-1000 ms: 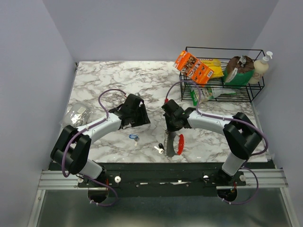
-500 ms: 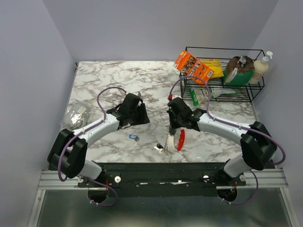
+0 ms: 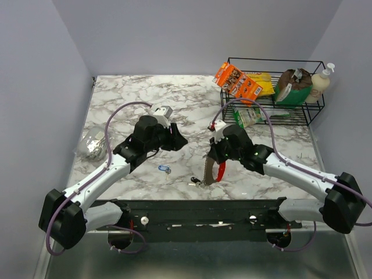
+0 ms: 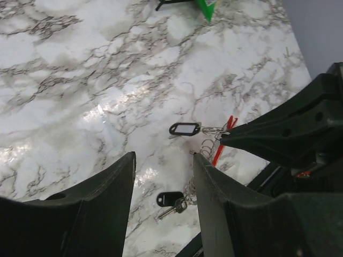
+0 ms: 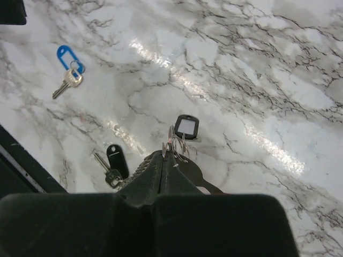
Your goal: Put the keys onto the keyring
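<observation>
right gripper clamps shut on the keyring, its chain mostly hidden behind it. left gripper hangs open above the tabletop. blue-tagged key lies apart; whether the black-tagged key joins the chain is unclear.

No legible text anywhere; orange box print (in wire basket) too small to read.

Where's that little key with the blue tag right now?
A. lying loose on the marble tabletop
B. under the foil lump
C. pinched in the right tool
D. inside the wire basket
A: the blue-tagged key lies flat on the marble tabletop, with nothing gripping it.
</observation>
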Robot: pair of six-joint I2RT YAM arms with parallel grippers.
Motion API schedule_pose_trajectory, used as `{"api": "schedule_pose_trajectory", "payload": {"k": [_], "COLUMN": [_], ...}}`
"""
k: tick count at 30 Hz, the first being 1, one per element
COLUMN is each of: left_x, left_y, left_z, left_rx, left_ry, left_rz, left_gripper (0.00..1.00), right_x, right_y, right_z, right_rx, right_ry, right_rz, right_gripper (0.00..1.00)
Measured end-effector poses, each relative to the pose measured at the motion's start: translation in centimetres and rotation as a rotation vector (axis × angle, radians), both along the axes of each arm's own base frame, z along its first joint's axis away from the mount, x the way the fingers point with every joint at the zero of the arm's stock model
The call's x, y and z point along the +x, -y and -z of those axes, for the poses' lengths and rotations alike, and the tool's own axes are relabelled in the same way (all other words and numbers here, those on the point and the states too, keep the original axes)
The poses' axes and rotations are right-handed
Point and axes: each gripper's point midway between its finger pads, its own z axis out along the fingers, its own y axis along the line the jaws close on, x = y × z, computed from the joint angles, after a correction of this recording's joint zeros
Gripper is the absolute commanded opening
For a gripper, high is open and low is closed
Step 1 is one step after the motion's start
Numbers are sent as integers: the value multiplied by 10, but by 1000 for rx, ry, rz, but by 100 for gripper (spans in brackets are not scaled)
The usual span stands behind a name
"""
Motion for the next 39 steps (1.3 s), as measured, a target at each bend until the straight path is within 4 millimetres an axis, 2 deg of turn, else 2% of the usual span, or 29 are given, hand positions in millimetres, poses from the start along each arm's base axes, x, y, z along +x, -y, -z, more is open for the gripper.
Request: {"api": "schedule_pose_trajectory", "payload": {"k": [4, 10, 13, 23, 33, 39], "left_x": [-10, -24, -30, -58, -83, -99], "left_y": [11, 29, 36, 50, 50, 50], "left_z": [-13, -30, -41, -70, -61, -64], "left_rx": [-68, -161, -205, -316, -300, -320], "left_ry": [59, 113, 147, 211, 158, 142], "left_rz": [94, 229, 288, 485, 621, 701], "left_gripper": [52, 48, 47, 45, 46, 46], "right_x": [-15, -34, -43, -57, -65, -74], "right_y": [-5, -19, -24, -29, -29, -30], "right_z": [-15, -49, -57, -65, -66, -74], "right_rx": [48, 148, 184, 242, 294, 340], "right_ry": [43, 119, 130, 107, 60, 34], "right_rz": [-118, -285, -346, -446, -522, -581], "right_gripper": [0, 0, 0, 0, 0, 0]}}
